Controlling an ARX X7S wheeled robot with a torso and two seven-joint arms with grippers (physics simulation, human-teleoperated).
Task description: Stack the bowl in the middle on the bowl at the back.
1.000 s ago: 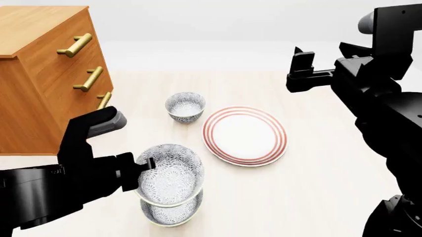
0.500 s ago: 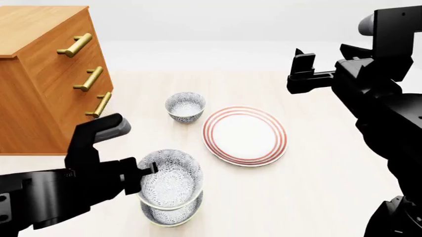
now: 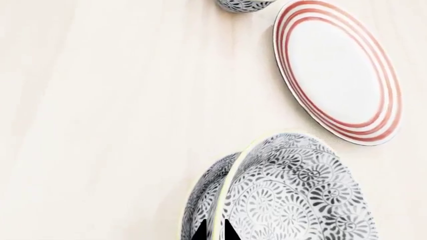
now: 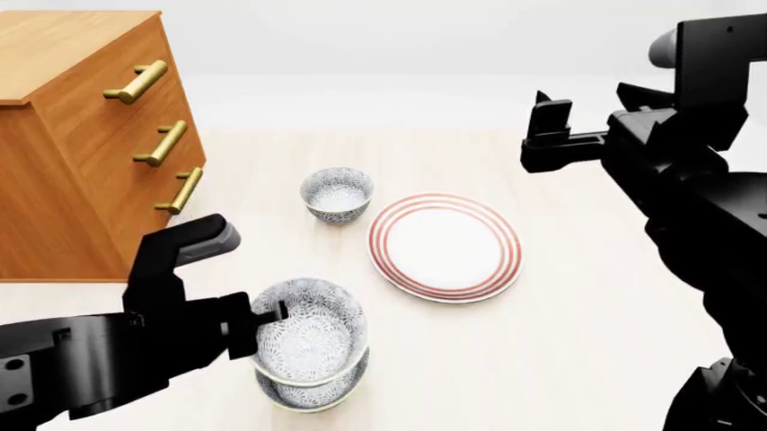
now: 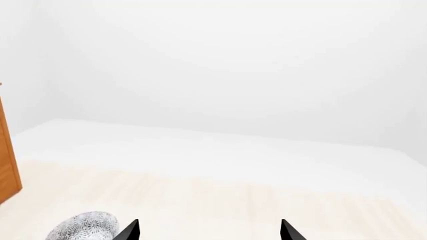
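Observation:
My left gripper (image 4: 269, 314) (image 3: 215, 231) is shut on the rim of the bowl in the middle (image 4: 314, 334) (image 3: 300, 195), a grey-blue patterned white bowl. That bowl is held tilted over a matching one, the bowl at the back (image 4: 314, 392) (image 3: 202, 192), which lies nearest to me. Only the lower bowl's rim and side show beneath it. My right gripper (image 4: 549, 133) (image 5: 209, 231) hangs open and empty, high at the right, far from both bowls.
A third patterned bowl (image 4: 336, 194) (image 3: 243, 4) (image 5: 83, 226) stands farther off, beside a flat red-ringed plate (image 4: 444, 247) (image 3: 337, 70). A wooden dresser with brass handles (image 4: 72, 135) (image 5: 7, 160) stands at the left. Pale wood floor surrounds everything.
My left gripper has come down with its bowl, which still hovers over the lower bowl. The right arm has not moved.

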